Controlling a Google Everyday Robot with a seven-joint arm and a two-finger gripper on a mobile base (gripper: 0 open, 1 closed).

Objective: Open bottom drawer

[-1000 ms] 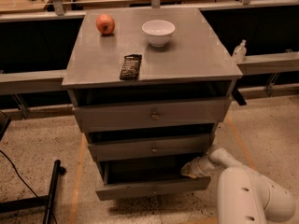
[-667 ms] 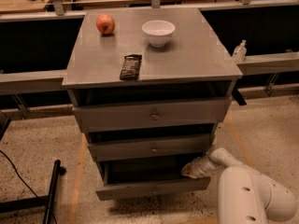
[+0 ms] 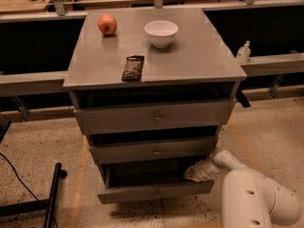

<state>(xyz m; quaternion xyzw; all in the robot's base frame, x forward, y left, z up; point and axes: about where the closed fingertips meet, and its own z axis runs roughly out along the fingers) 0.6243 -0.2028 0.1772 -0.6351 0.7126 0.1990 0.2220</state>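
The bottom drawer [image 3: 154, 192] is the lowest grey front of the cabinet, with a small round knob at its centre. It stands pulled out, with a dark gap above its front. My white arm reaches in from the lower right, and my gripper [image 3: 192, 173] sits at the drawer's right end, just above its top edge and inside the gap. Above it are the middle drawer [image 3: 154, 151] and the top drawer [image 3: 154, 118], both with centre knobs.
On the cabinet top [image 3: 199, 56] rest a red apple [image 3: 107, 24], a white bowl [image 3: 161, 32] and a dark snack packet [image 3: 133, 68]. A black stand [image 3: 50, 198] lies on the speckled floor at the lower left. A rail and a small bottle [image 3: 242, 52] are behind on the right.
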